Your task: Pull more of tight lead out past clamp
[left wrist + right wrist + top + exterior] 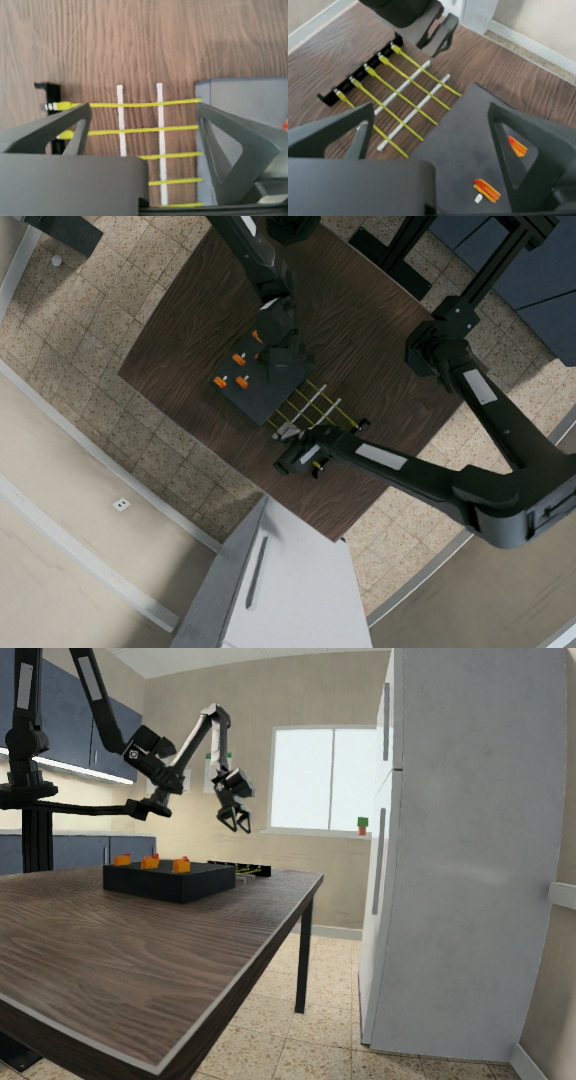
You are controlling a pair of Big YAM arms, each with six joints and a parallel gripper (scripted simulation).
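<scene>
Five yellow leads (184, 128) (428, 72) run side by side from plugs in a black port bar (360, 73) to the edge of a dark box (260, 403) (145, 888) (457, 135). Orange handles (239, 360) (181, 865) (517, 146) stand on the box; part of the row is hidden in the top view. Port letters cannot be read. My left gripper (281, 432) (239, 829) (144, 108) is open and empty, high above the leads. My right gripper (431, 108) is open and empty above the box; its arm hides handles in the top view.
Two white bars (161, 145) (411, 116) lie across under the leads, between port bar and box. The left arm's forearm (380, 457) passes over the port bar in the top view. A fridge (300, 566) (465, 848) stands beside the table (125, 958).
</scene>
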